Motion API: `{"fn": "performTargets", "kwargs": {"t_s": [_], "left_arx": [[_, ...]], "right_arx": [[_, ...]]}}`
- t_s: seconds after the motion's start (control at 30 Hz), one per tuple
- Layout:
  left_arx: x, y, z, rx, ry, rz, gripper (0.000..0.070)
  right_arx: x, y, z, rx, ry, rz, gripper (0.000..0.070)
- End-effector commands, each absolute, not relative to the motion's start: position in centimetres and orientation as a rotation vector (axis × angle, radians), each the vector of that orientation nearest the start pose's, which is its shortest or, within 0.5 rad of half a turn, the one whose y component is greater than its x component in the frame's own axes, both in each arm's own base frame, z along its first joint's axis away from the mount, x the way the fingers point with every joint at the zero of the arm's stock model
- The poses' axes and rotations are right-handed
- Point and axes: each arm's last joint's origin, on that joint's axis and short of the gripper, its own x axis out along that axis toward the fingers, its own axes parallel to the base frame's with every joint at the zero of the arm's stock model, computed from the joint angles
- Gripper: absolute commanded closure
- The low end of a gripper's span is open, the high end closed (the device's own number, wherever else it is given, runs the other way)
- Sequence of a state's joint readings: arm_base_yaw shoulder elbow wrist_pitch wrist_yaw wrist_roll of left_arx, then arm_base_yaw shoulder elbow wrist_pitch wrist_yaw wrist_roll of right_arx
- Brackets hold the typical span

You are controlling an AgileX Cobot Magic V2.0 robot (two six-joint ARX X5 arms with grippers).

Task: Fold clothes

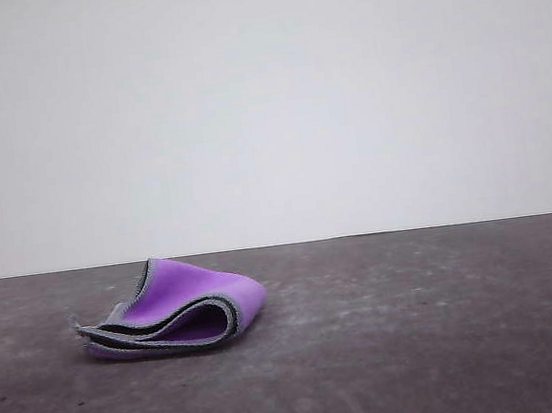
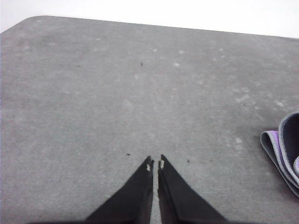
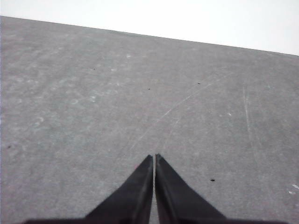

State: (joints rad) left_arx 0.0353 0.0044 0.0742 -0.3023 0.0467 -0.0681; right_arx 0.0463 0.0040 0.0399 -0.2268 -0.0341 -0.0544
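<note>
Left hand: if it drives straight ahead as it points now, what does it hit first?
Probably only bare table. The left hand is shut, and the cloth lies off to one side of its line; depth is unclear.

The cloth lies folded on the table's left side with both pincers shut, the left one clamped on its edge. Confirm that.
One detail is wrong: the left pincer is shut on nothing. The left wrist view shows it over bare table, apart from the cloth. The cloth does lie folded at left, and the right pincer is shut.
</note>
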Motion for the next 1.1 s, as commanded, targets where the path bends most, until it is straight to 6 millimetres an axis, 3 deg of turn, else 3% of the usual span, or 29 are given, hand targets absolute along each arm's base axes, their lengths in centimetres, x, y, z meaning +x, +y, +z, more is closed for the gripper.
{"fn": "performTargets", "kwargs": {"t_s": [0.0, 1.07], "left_arx": [[9.09, 0.19, 15.20, -0.076, 0.261, -0.001, 0.0699], [9.09, 0.19, 15.20, -0.076, 0.261, 0.000, 0.0699]], "right_arx": [[9.41, 0.54, 15.34, -0.044, 0.185, 0.086, 0.0700], [9.40, 0.54, 15.35, -0.043, 0.185, 0.086, 0.0700]]}}
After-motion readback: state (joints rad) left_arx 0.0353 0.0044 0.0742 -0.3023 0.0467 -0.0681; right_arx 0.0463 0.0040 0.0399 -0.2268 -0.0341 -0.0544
